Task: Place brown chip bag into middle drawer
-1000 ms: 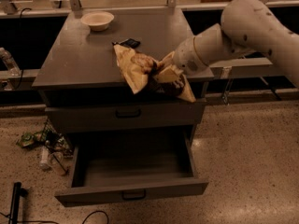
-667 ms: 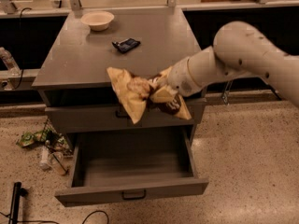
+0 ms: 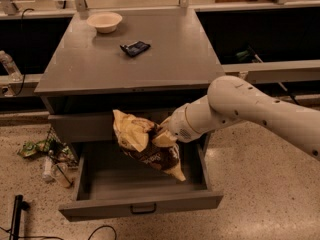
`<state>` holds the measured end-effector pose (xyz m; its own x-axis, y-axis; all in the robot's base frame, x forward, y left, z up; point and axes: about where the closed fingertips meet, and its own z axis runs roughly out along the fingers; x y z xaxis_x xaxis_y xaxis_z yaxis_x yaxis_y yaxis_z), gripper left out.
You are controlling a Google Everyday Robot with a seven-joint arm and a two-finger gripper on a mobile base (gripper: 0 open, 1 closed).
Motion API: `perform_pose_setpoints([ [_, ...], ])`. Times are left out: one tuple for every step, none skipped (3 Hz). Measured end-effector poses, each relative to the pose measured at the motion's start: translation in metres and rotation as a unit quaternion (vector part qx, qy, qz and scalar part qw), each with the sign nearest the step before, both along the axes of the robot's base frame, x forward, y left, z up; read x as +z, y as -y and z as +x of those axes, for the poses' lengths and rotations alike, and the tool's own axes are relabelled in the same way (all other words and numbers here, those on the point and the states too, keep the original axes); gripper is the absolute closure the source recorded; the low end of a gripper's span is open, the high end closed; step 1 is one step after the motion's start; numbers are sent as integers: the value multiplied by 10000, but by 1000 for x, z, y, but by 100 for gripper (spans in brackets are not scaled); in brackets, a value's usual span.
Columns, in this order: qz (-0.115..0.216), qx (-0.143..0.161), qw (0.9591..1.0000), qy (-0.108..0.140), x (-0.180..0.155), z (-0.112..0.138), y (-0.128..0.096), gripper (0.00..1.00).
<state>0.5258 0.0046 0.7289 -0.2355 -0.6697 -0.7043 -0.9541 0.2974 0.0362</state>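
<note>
Reaching in from the right, the pale arm (image 3: 240, 106) slopes down and leftward across the cabinet front, its wrist dipped below the grey top (image 3: 80, 74). The gripper (image 3: 161, 133) sits mid-bag, jaws pinched on the brown chip bag (image 3: 145, 146) and half buried in crumpled foil. The bag hangs in the air over the open middle drawer (image 3: 140, 204), in front of the upper drawer front (image 3: 80, 126). Its long axis runs diagonally from upper left to lower right, with one corner pointing down toward the tray's right side. Up top, the beige bowl (image 3: 104, 21) and the dark blue wrapper (image 3: 135, 48) lie apart.
</note>
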Motion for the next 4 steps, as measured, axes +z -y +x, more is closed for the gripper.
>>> perform_pose_setpoints([
  [0, 1, 10000, 0, 0, 0, 0, 100],
  [-94, -49, 9999, -77, -51, 4, 10, 100],
  [-280, -38, 9991, -326, -121, 0, 18, 100],
  [-482, -16, 9983, -320, -164, 4, 24, 100],
])
